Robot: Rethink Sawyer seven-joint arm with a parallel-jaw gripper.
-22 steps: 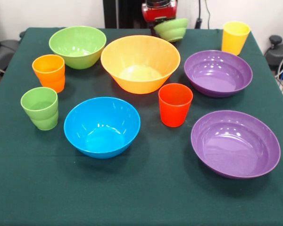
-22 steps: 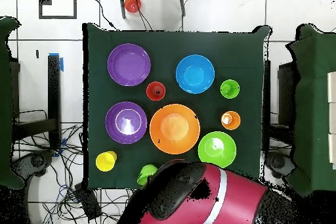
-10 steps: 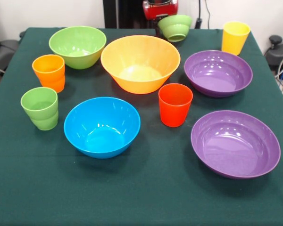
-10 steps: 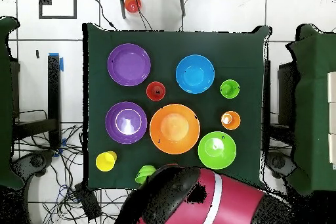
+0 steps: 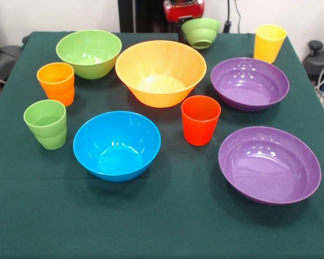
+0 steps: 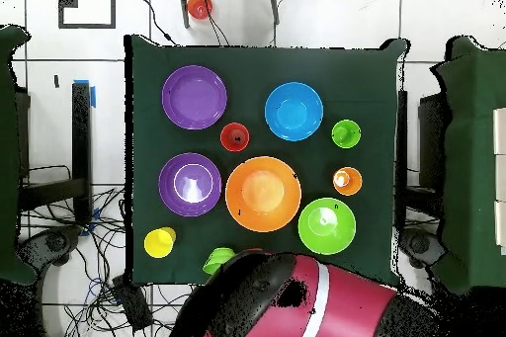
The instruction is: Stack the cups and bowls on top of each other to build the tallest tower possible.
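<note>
Front view: small light green bowl [image 5: 200,32] hangs tilted at the worktop's [image 5: 167,226] far edge under the red arm [image 5: 182,9]; fingers hidden, grip impossible to tell. Large orange bowl [image 5: 161,71] sits centre, nothing stacked.

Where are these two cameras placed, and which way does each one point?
Front view: sits across the table from the robot, looking over the green cloth at the bowls and cups; only a red bit of the arm shows at the top edge.
Overhead view: hangs above the table, looking straight down; the red and black arm fills the bottom.
Both share the orange bowl, though one view is turned half round against the other.
</note>
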